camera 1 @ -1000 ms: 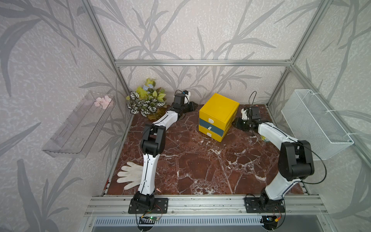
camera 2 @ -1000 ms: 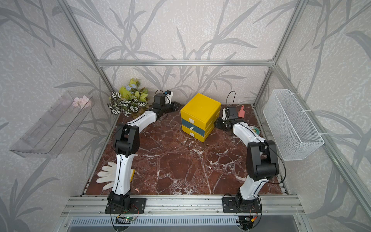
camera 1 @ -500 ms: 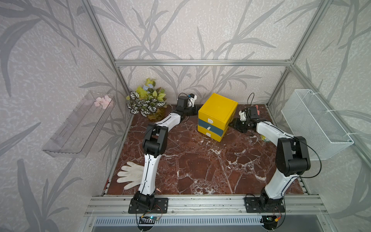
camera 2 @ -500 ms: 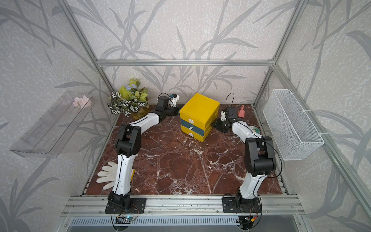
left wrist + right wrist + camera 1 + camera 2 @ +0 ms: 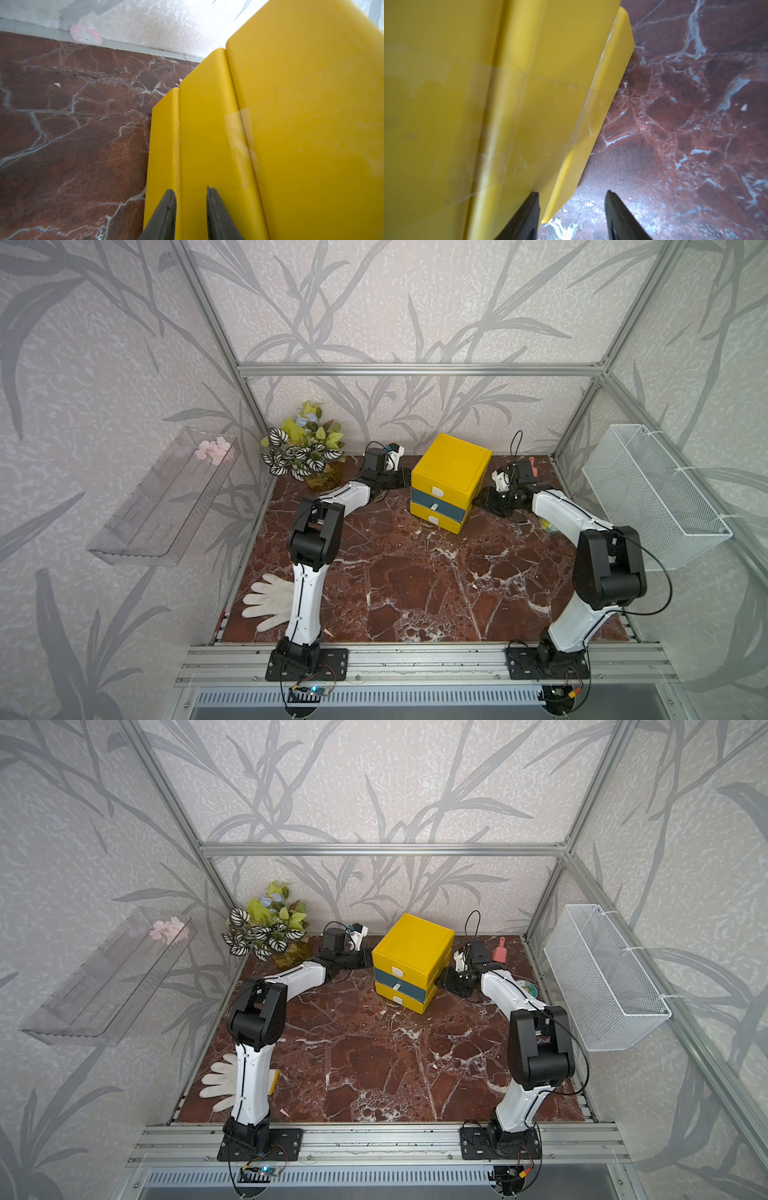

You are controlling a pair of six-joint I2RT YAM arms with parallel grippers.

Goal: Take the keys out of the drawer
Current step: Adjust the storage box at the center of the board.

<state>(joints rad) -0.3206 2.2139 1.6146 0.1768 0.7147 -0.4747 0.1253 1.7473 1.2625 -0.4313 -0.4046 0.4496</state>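
- In both top views you have the yellow drawer unit (image 5: 451, 466) at the back of the marble table (image 5: 415, 580), turned at an angle. Its three drawers (image 5: 436, 506), yellow, dark blue and yellow, all sit pushed in flush
- The keys show in no view, and with every drawer shut you cannot tell which one holds them
- In a top view your left gripper (image 5: 402, 480) lies low against the side of the unit nearest the plant (image 5: 305, 452), and your right gripper (image 5: 482, 498) sits against the opposite side. From up here you cannot read the finger gap of either
- In a top view a pink scoop (image 5: 500, 952) shows just behind the right wrist near the back wall, and a white glove (image 5: 220, 1083) lies flat beside the left arm's base
- In the left wrist view, the left gripper (image 5: 190, 193) has its two dark fingers (image 5: 166, 212) parted by a modest gap. The tips are right at the unit's yellow side wall (image 5: 291, 124), and nothing is pinched between them
- In the right wrist view, the right gripper (image 5: 572, 195) has its fingers (image 5: 618, 214) spread wider. One tip sits in front of the yellow wall (image 5: 467, 104) and the other over bare marble (image 5: 685, 135). The low corner of the unit's base lies in the gap, and you have hold of nothing
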